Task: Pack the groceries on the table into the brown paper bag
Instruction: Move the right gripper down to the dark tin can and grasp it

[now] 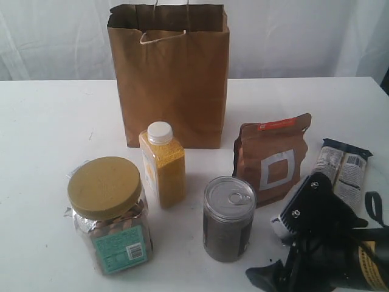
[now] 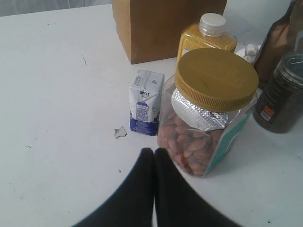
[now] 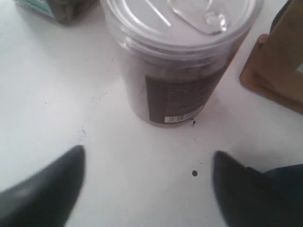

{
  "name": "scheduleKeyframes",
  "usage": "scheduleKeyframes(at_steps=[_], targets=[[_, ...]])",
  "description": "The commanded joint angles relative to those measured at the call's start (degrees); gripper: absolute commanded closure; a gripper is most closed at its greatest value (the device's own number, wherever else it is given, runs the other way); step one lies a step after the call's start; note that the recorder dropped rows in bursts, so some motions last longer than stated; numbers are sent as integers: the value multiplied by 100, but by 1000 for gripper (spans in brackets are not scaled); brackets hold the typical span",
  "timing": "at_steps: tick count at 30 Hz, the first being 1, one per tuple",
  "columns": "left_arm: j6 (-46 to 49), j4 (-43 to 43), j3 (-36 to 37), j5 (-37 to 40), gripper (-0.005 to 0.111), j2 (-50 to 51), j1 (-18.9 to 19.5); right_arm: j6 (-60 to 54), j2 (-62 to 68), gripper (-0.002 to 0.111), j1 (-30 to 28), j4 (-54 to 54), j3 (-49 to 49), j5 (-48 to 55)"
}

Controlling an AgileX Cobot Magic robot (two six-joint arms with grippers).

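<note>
- We are reading the exterior view as a clock face, with 6 o'clock nearest the camera.
- At 5 o'clock, we are seeing the right gripper (image 3: 149, 158) hovering low over the table (image 1: 48, 134). Its fingers (image 3: 52, 184) are standing wide apart with nothing between them, and they are pointing at the can.
- At 6 o'clock, the can (image 1: 229, 218) is standing upright with dark contents and a pull-tab lid.
- At 7 o'clock, the jar (image 1: 109, 213) is standing upright under its yellow lid.
- The left gripper (image 2: 154, 155) is hanging just short of the jar, its fingers pressed together and gripping nothing.
- The carton (image 2: 146, 102) is standing upright just beside the jar, on the side away from the can.
- Near the centre, the bottle (image 1: 163, 164) is standing upright between the jar and the can, a little farther back.
- At 3 o'clock, the pouch (image 1: 271, 159) is standing upright.
- At 4 o'clock, the packet (image 1: 341, 167) is lying flat beside the pouch, towards the table's edge.
- At 12 o'clock, the bag (image 1: 170, 76) is standing upright and open, behind the bottle.
</note>
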Motion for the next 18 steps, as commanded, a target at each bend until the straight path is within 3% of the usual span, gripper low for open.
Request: scheduleKeyframes(at_steps=[1, 6, 13, 16, 18], targets=[[-30, -42, 17, 29, 107, -27, 26, -91, 301, 3, 6, 394, 3, 102], [-30, -42, 41, 3, 107, -27, 26, -75, 365, 3, 6, 428, 3, -375], [-30, -42, 41, 3, 107, -27, 26, -88, 365, 3, 6, 1653, 3, -953], [-30, -42, 41, 3, 107, -27, 26, -736, 365, 3, 6, 1694, 3, -517], [-30, -42, 41, 3, 107, -27, 26, -1737, 385, 3, 6, 2019, 3, -130]])
